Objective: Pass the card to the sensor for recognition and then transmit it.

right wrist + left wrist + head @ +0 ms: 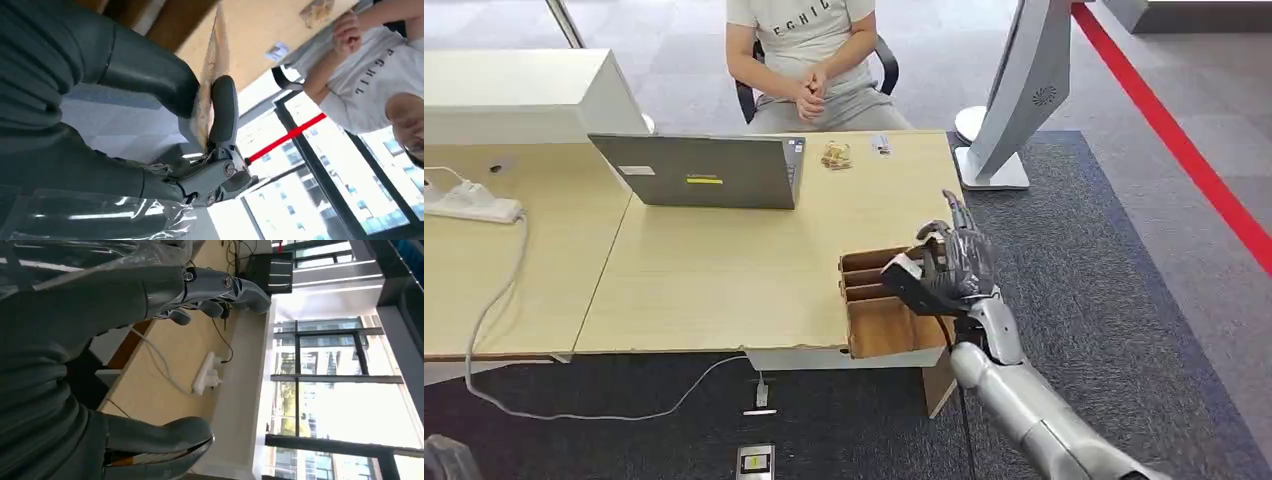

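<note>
The card (pixel 206 107) is pinched edge-on between the thumb and a finger of the right hand (pixel 951 268), which is raised just over the cardboard box (pixel 879 318) at the worktop's (pixel 724 270) near edge. It looks thin, light and stiff, probably slippery, so a hold on its flat faces near one edge seems safest. The left hand (pixel 125 355) holds nothing, its fingers apart. A person (pixel 809 60) sits beyond the box, behind a laptop (pixel 709 172).
</note>
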Tool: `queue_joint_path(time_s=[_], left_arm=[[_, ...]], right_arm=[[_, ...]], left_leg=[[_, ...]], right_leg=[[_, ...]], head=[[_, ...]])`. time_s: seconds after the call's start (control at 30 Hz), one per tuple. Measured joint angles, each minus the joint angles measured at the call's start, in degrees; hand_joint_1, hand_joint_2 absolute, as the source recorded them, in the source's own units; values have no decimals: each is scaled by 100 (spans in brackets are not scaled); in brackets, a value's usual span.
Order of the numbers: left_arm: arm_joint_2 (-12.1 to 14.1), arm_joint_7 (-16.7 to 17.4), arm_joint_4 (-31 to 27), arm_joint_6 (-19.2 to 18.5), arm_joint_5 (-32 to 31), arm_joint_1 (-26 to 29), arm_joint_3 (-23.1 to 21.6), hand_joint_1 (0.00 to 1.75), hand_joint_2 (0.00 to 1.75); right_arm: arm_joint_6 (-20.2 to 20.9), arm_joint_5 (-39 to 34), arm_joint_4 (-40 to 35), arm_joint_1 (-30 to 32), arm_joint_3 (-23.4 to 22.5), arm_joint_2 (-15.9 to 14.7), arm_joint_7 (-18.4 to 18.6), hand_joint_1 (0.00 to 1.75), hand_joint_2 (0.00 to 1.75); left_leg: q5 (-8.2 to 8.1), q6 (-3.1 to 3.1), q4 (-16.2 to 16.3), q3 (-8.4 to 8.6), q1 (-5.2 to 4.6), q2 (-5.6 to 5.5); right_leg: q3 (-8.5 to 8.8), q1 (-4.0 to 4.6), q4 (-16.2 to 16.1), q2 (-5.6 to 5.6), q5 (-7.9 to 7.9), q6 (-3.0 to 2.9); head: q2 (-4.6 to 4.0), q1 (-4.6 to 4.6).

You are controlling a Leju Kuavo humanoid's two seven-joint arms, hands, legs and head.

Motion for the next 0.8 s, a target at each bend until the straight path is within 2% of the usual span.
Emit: queue_joint_path(time_s=[0.2,0.53,0.67,0.8], left_arm=[[2,2,4,0,172,-27,35,0,175],[2,2,-18,0,479,-215,308,0,175],[2,2,-44,0,538,-287,376,0,175],[2,0,-44,0,568,-318,411,0,175]], right_arm=[[-205,9,-504,-25,-7,-81,74,175,175],[-212,232,-1136,-75,-52,-122,127,175,175],[-207,479,-1103,-209,-26,35,138,175,175],[-207,1135,-701,-495,-15,409,63,175,175]], left_leg=[[1,0,0,0,0,0],[1,-1,-1,-1,1,-1],[2,-1,-1,-3,1,-1],[4,-4,-1,-1,2,0]], right_leg=[[0,0,0,0,0,0],[2,0,3,0,0,0],[1,0,5,0,0,0],[0,1,7,0,0,-1]], head=[[0,-2],[0,0],[0,0],[0,0]])
